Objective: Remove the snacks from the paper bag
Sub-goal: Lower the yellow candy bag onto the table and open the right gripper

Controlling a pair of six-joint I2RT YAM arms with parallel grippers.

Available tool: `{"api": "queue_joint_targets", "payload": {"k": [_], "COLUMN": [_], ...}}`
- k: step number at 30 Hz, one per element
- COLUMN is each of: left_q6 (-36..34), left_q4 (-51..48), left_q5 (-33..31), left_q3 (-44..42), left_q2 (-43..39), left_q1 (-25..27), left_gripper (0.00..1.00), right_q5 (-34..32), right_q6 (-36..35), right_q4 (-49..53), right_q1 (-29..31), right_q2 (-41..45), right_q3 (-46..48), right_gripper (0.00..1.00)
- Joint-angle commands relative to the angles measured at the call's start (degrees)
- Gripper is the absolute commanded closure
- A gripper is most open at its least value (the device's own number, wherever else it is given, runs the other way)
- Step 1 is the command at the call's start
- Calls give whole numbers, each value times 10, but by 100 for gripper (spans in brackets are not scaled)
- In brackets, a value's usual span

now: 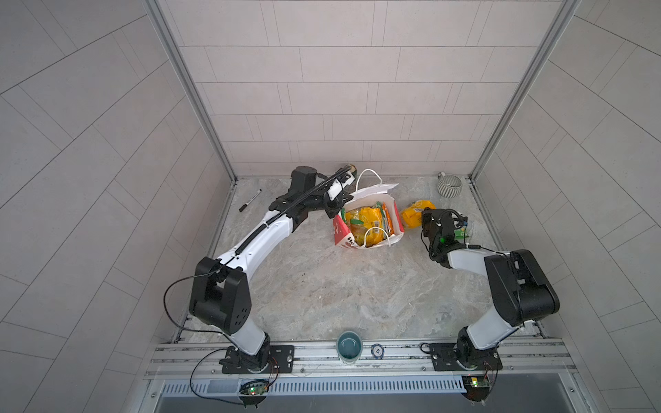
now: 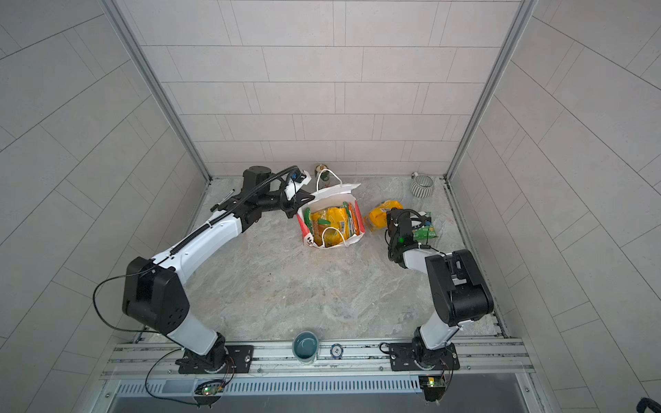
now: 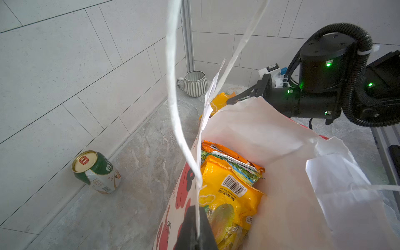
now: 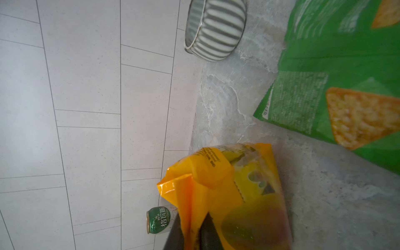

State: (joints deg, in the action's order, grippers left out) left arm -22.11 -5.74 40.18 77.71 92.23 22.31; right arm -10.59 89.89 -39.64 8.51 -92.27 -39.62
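**Two out, more left inside**

The left gripper (image 3: pixel 195 236) is clamped on the rim of the paper bag (image 3: pixel 270 134), and the bag is held open beside it. An edge of one yellow-orange packet (image 4: pixel 227 179) lies between the jaws of the right gripper (image 4: pixel 191 236). Whether it is gripped or let go cannot be told. This packet is laid on the table (image 1: pixel 322 286), outside the bag. Just past the right gripper one green packet (image 4: pixel 324 54) is laid flat, also outside. So two are counted as taken out.

Inside the bag, close under the left gripper, three more are seen: a second yellow-orange packet (image 3: pixel 227 194), one red-orange packet (image 3: pixel 225 150) and a second green packet (image 3: pixel 238 171). More may be hidden below them. These are judged as left to be taken out.

Farther from the grippers, one drink can (image 3: pixel 97 171), one striped mug (image 3: pixel 193 83), one teal cup (image 1: pixel 349 346), one black pen (image 1: pixel 249 201) and one round chip (image 1: pixel 377 351) are counted.
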Motion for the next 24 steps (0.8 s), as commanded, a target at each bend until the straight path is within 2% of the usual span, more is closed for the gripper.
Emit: {"api": "queue_joint_targets", "payload": {"k": [1,11,15,20,24], "left_q6": [-5,-3,-5,-8,-5], "left_q4": [30,29,28,28,29], "left_q5": [10,10,9,7,9], "left_q3": [3,2,1,-2,-3], "left_q2": [-21,-21,-22,-26,-22], "left_q1": [4,3,4,4,4], "left_gripper": [100,100,100,100,100], "right_q5": [-28,-1,3,38,77], "right_q6": [29,10,-12,-65,-159], "right_q4": [-30,-2,66,147,218], "right_q1": [11,13,12,13,12], "right_q2": [27,91,162,249,316], "right_q3": [10,79,108,127,128], "right_gripper": [75,56,45,44,45]}}
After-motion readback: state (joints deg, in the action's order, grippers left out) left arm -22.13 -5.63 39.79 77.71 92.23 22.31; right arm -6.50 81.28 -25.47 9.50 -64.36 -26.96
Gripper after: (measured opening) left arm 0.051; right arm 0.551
